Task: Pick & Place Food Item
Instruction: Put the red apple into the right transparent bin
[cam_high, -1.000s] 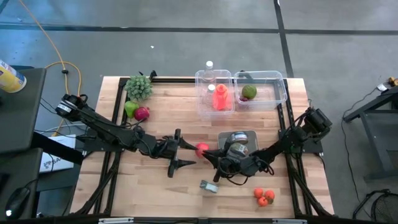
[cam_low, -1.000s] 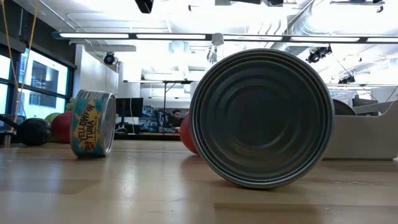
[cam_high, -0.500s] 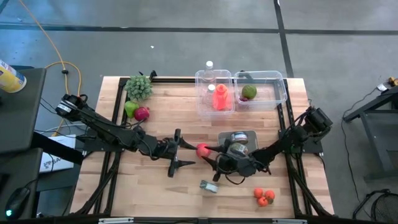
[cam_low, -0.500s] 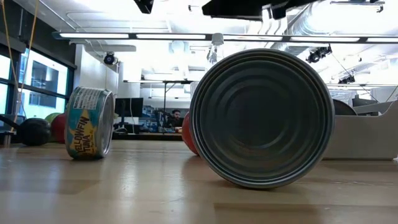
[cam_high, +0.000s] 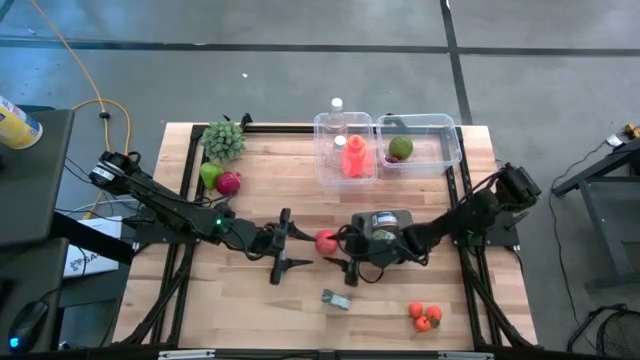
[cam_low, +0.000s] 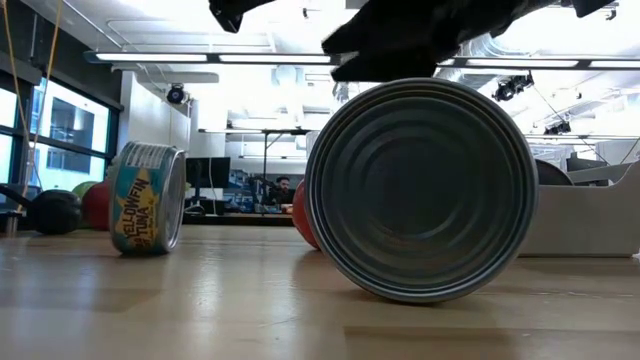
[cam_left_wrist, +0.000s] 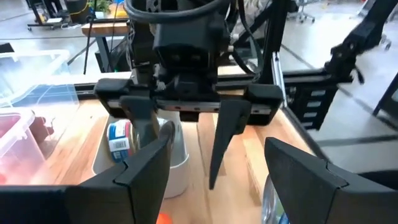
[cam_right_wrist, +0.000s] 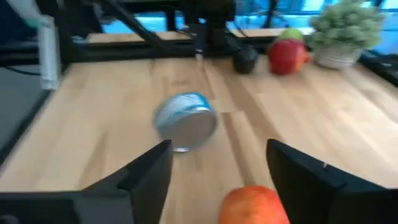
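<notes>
Clear bin (cam_high: 344, 150) holds orange bottle (cam_high: 353, 157); neighbouring bin (cam_high: 428, 143) holds lime (cam_high: 401, 148); both tools wide, empty.

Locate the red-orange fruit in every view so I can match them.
High view: red-orange fruit at the table's centre.
Low view: red sliver behind the big can's left edge.
Left wrist view: orange sliver nearest the camera, between the left gripper's fingers.
Right wrist view: close in, between the right gripper's fingers.
Landmark: red apple, also in the right wrist view.
</notes>
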